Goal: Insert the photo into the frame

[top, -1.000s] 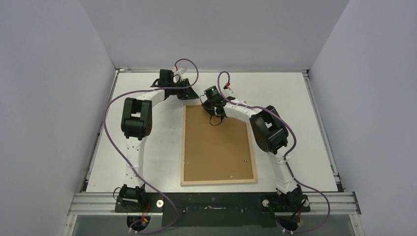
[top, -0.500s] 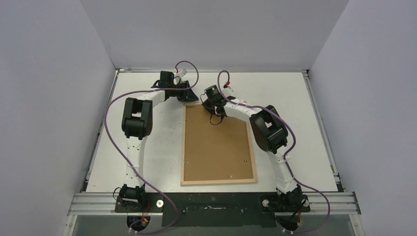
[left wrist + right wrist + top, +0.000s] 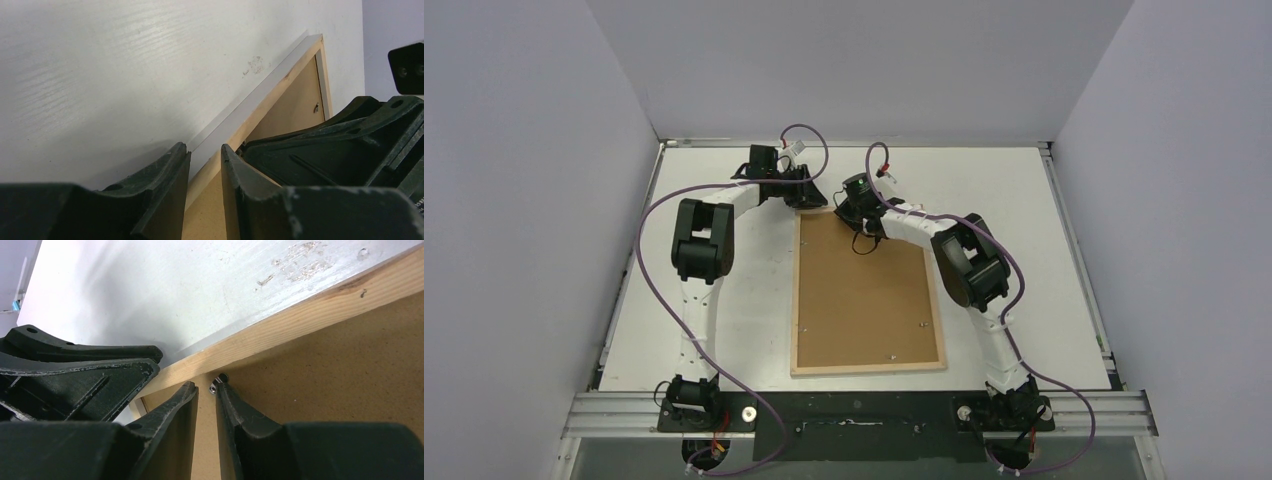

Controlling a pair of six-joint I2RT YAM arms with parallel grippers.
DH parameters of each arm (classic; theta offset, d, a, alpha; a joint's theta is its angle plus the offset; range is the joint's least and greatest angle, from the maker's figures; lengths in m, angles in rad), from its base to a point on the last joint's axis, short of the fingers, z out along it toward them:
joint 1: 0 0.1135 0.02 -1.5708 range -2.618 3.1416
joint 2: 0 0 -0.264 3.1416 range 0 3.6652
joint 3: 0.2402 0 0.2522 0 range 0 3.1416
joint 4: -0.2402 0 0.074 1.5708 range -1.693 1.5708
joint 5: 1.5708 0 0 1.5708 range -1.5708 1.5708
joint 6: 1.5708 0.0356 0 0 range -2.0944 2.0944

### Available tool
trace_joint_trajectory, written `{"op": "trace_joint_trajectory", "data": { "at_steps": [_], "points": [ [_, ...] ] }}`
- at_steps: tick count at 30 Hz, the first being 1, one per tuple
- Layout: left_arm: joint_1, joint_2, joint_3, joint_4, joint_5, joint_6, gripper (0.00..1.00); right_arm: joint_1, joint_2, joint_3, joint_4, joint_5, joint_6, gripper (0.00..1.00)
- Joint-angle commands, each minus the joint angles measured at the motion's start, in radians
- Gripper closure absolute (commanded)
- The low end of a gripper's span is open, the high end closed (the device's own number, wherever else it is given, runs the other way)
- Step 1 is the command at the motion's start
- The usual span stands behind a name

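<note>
Frame (image 3: 868, 371), one: left tool (image 3: 205, 152) astride rim (image 3: 260, 112), grip unclear; right tool (image 3: 206, 390) slightly parted at one clip (image 3: 219, 382).

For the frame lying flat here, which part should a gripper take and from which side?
Its far rim, from above: one finger outside, one inside over the backing board. The frame lies flat, so only that thin raised rim likely fits; the left gripper straddles it.

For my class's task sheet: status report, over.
Left gripper astride frame rim, far corner; grip unclear. Right gripper at a clip; grip unclear. Photo unseen. Backing fills frame, in the way.
</note>
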Motion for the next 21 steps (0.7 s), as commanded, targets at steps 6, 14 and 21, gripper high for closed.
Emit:
{"op": "trace_joint_trajectory", "data": {
  "at_steps": [6,14,21],
  "points": [
    [0.002,-0.005,0.008,0.006,0.028,0.021,0.73,-0.009,0.037,-0.035,0.121,-0.038,-0.054,0.78],
    [0.007,0.003,0.013,-0.010,0.034,0.030,0.73,-0.016,0.054,-0.046,0.204,-0.103,-0.111,0.78],
    [0.011,0.015,0.025,-0.033,0.042,0.040,0.73,-0.023,0.059,-0.062,0.243,-0.145,-0.141,0.77]
  ]
}}
